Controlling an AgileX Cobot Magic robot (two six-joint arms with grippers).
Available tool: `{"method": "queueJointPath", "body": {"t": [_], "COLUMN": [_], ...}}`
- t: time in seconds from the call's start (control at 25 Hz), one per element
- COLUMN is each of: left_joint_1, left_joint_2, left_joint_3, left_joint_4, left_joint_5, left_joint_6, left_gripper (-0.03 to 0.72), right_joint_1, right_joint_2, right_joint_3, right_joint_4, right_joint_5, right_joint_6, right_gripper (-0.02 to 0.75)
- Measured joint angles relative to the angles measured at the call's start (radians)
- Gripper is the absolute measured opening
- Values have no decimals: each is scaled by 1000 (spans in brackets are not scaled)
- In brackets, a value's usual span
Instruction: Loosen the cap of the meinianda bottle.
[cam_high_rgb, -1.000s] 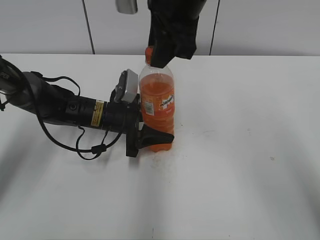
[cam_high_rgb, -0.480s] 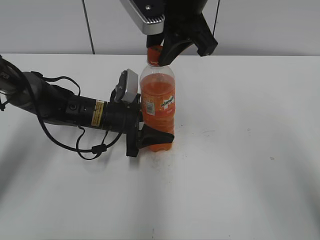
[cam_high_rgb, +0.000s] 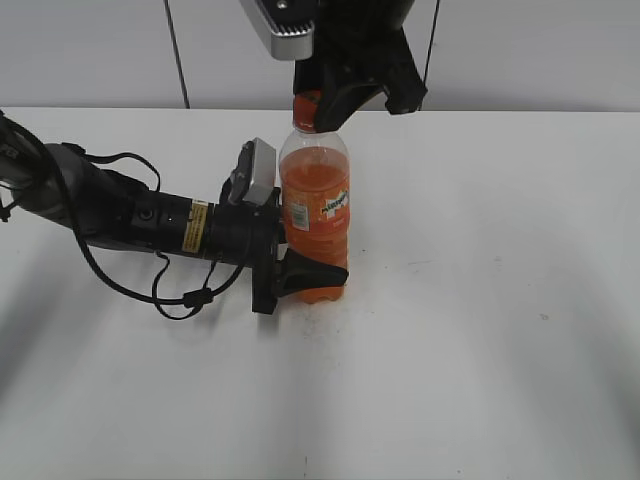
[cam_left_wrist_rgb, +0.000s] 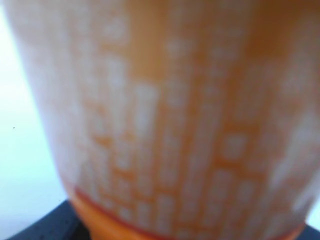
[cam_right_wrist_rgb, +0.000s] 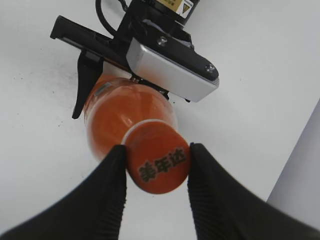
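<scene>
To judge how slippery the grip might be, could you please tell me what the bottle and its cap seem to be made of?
The meinianda bottle: apparently clear glossy plastic, since the orange drink shows through and the wall glints. The cap: seemingly opaque orange plastic, with a fairly smooth top and dark printed characters.

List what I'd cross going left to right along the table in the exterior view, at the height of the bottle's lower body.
Left arm → left end effector, clamped around the base of the Mirinda bottle → bare white table.
</scene>
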Motion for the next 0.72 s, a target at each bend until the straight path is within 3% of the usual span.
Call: {"method": "queueJointPath", "body": {"t": [0.28, 0.72], "left_joint_1": [0, -1], "left_joint_2": [0, 0], "left_joint_3": [0, 0], "left_joint_4": [0, -5], "left_joint_5": [1, 7], "left_joint_6": [-3, -18], "left_gripper": [400, 400], "right_joint_1": [0, 2], "right_joint_2": [0, -9], "right_joint_3": [0, 0], "right_joint_4": [0, 49], "right_joint_5": [-4, -14], "right_joint_6": [61, 199], "right_gripper": [309, 443]}}
